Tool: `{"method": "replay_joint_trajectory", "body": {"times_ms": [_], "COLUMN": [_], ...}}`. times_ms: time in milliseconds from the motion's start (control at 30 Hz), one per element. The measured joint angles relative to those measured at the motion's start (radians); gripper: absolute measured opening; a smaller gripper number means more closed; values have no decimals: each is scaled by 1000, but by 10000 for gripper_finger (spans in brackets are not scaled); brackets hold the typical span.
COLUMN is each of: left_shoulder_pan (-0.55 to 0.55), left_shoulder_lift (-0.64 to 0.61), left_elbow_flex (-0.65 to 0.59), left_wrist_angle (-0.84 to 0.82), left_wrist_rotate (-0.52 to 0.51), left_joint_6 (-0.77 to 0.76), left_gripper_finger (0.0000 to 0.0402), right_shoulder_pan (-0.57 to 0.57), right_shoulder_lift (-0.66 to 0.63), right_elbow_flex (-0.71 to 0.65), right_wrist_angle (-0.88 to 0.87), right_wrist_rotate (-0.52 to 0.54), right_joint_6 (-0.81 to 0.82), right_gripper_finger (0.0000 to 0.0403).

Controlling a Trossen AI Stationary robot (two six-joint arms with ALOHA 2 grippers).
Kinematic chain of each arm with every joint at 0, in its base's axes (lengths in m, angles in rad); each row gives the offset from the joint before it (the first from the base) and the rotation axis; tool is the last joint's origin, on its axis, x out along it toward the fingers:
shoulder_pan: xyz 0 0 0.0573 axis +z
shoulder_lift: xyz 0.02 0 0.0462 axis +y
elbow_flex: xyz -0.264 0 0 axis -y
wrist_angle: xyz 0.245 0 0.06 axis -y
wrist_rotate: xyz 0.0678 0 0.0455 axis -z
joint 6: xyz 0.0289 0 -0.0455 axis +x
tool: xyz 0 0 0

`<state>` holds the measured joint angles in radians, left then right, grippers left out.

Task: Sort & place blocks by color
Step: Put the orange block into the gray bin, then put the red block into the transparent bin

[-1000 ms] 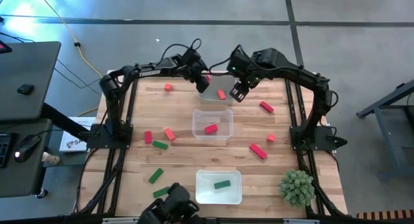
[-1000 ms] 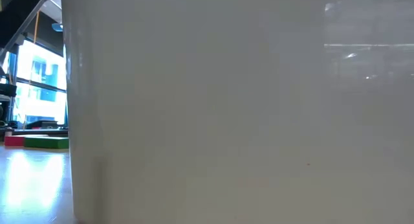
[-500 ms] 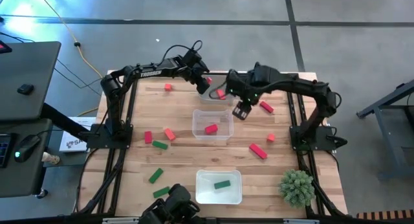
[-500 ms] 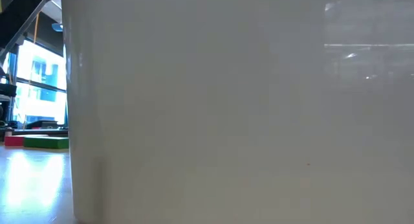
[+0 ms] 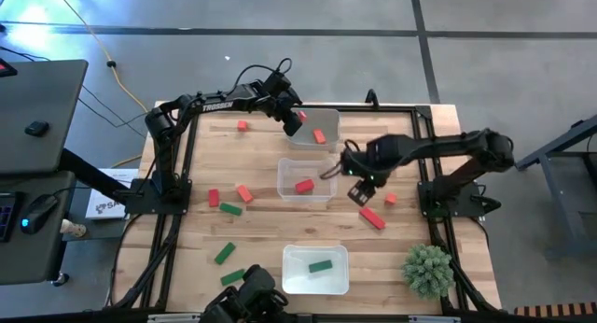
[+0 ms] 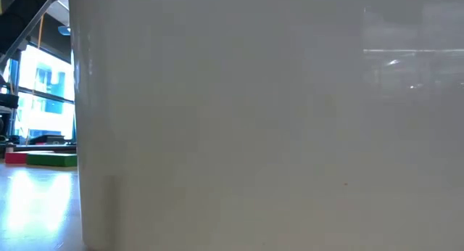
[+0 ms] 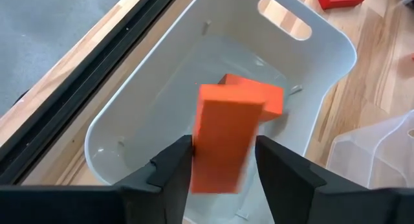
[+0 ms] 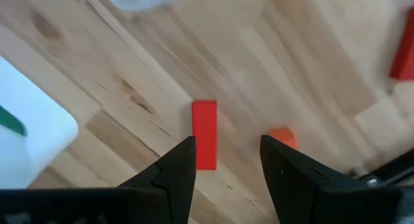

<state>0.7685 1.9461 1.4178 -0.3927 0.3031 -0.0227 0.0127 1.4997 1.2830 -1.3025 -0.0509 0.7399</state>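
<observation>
Two orange blocks sit at the far white plastic tray: one lying inside, one orange bar pinched by the left gripper. Over the wooden counter, the right gripper hangs with jaws parted and empty above one deep red bar.

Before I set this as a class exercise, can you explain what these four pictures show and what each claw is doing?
Two robot arms work at a wooden table. One camera looks down from above; one at table height is blocked by a pale wall; one sits on each wrist. The left gripper holds an orange block over a white tray that already contains another. The right gripper, open and empty, hovers above a red block on the wood. More red and green blocks lie scattered about.
</observation>
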Motion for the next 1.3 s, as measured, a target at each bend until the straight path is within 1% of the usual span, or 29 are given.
{"method": "replay_joint_trajectory", "body": {"times_ms": [133, 233, 400, 567, 767, 933, 1167, 1300], "left_shoulder_pan": [0, 0, 0, 1, 2, 1, 1, 0], "left_shoulder_lift": [0, 0, 0, -20, -79, -148, -261, -318], "left_elbow_flex": [0, 0, 0, -1, -1, -1, -1, -1], "left_wrist_angle": [0, 0, 1, 1, -7, -43, -105, -127], "left_wrist_rotate": [0, 0, 0, 12, 17, 19, 19, 19], "left_joint_6": [0, 0, 0, 0, -1, 0, -5, -10], "left_gripper_finger": [168, 169, 170, 170, 170, 170, 170, 170], "right_shoulder_pan": [60, 97, 137, 167, 181, 180, 180, 180], "right_shoulder_lift": [-19, -18, -18, -18, -18, -17, -16, -16], "right_elbow_flex": [-102, -154, -226, -279, -328, -384, -478, -538], "right_wrist_angle": [65, 122, 225, 272, 294, 381, 461, 594], "right_wrist_rotate": [-2, -7, -33, -59, -67, -58, -47, -61], "right_joint_6": [52, 77, 132, 154, 189, 206, 251, 246], "right_gripper_finger": [161, 161, 161, 168, 202, 226, 229, 229]}}
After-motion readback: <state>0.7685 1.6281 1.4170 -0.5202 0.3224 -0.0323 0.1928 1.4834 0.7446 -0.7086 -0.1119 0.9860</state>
